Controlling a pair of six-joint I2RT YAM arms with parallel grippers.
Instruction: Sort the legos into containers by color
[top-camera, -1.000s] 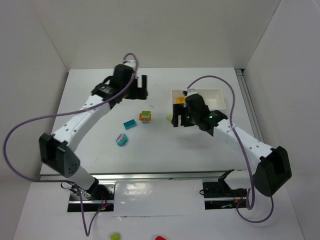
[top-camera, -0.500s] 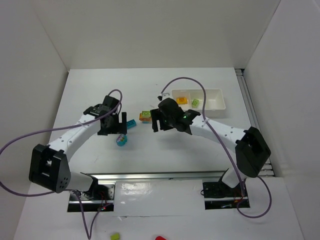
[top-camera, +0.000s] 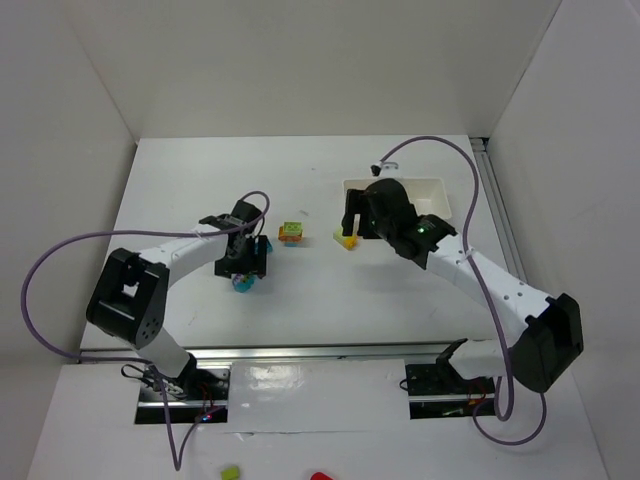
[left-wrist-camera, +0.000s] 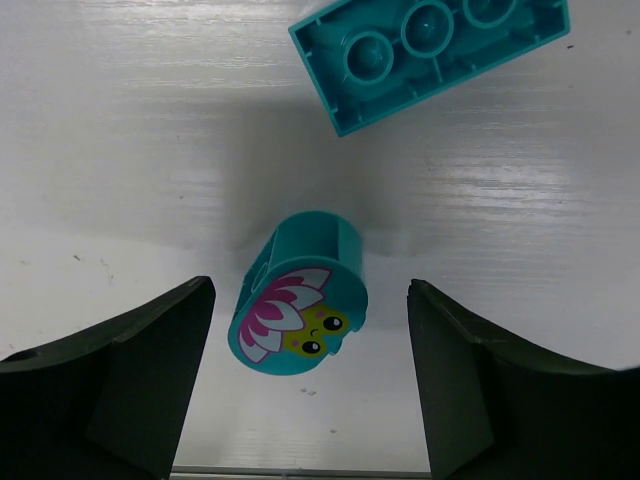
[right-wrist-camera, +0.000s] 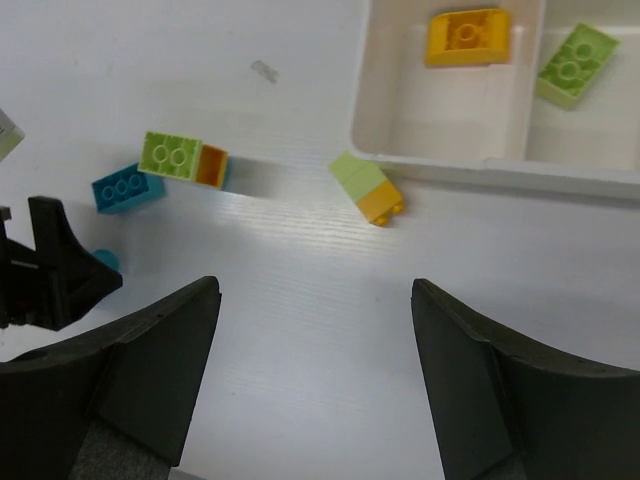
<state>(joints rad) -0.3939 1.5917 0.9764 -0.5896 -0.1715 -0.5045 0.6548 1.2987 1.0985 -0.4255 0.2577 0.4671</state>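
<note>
A long white tray (top-camera: 437, 187) lies at the back right, partly hidden by my right arm. In the right wrist view the tray (right-wrist-camera: 450, 166) holds an orange brick (right-wrist-camera: 467, 37) in one compartment and a lime green brick (right-wrist-camera: 575, 65) in the compartment beside it. A light green and yellow stacked brick (right-wrist-camera: 368, 188) lies just outside the tray wall. A green and orange stacked brick (top-camera: 291, 233) and a cyan brick (right-wrist-camera: 128, 190) lie mid-table. My left gripper (left-wrist-camera: 310, 385) is open, straddling a round cyan piece with a flower face (left-wrist-camera: 300, 310). My right gripper (right-wrist-camera: 315, 385) is open and empty above bare table.
The cyan rectangular brick (left-wrist-camera: 430, 50) lies just beyond the round cyan piece. White walls stand around the table (top-camera: 180, 180) at the back and sides. My left gripper (right-wrist-camera: 50, 275) shows at the left edge of the right wrist view.
My left gripper has moved down over the round cyan piece. My right gripper has swung back right from the table's middle to just in front of the tray.
</note>
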